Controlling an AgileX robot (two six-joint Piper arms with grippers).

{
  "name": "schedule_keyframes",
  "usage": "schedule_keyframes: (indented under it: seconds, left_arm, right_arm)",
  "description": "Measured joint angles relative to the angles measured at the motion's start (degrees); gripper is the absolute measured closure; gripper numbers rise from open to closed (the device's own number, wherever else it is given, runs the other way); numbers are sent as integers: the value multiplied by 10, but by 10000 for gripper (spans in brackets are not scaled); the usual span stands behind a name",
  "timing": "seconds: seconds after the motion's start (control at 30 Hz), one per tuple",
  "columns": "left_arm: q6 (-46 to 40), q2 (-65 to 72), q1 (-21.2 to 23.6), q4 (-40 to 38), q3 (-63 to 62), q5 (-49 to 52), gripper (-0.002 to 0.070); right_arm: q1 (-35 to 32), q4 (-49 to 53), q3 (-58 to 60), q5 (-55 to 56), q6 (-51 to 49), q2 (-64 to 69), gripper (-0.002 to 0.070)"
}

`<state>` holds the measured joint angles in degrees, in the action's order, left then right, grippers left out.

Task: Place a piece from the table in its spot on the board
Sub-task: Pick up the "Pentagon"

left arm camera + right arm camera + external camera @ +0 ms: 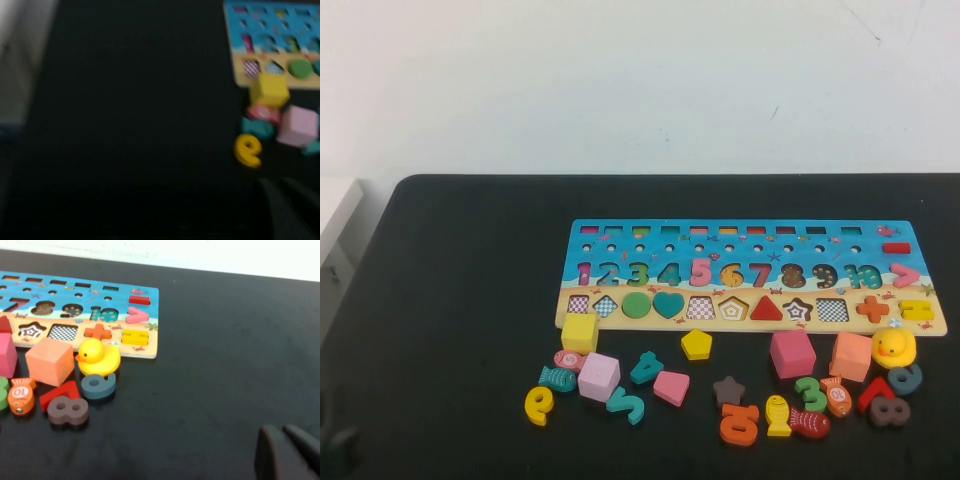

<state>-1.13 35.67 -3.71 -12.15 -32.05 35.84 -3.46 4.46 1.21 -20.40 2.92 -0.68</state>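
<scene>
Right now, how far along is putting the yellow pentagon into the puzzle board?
Already seated on the long blue wooden board: green circle, teal heart, red triangle. Nothing is in hand: the small flat yellow wooden pentagon lies on the black table near the board, its outlined slot empty. The left pincer and right pincer sit far from it. Picking and placing remain.

Even, soft light, no glare on the matte table (pixel 450 300) — shadows faint under pieces. High view slightly soft; left wrist view dim & badly blurred, board (pixel 272 45) smeared; right wrist view sharp, board (pixel 80 310) crisp — near corner dark.
</scene>
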Motion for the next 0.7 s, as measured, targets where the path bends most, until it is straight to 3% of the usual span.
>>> schedule_keyframes:
  seconds: [0.2,0.3,0.47,0.6,0.7]
  left_arm:
    - [-201,213,0,-241,-113,39,676]
    - [-267,302,-19,-311,-175,66,676]
    - [-268,429,-118,-307,-259,32,676]
    - [-216,521,-206,-245,-327,11,676]
    - [-160,591,-248,-193,-377,10,676]
  right_arm:
    - [0,0,0,0,0,0,658]
    - [0,0,0,0,0,0,658]
    - [0,0,0,0,0,0,658]
    - [0,1,0,0,0,0,658]
    - [0,1,0,0,0,0,658]
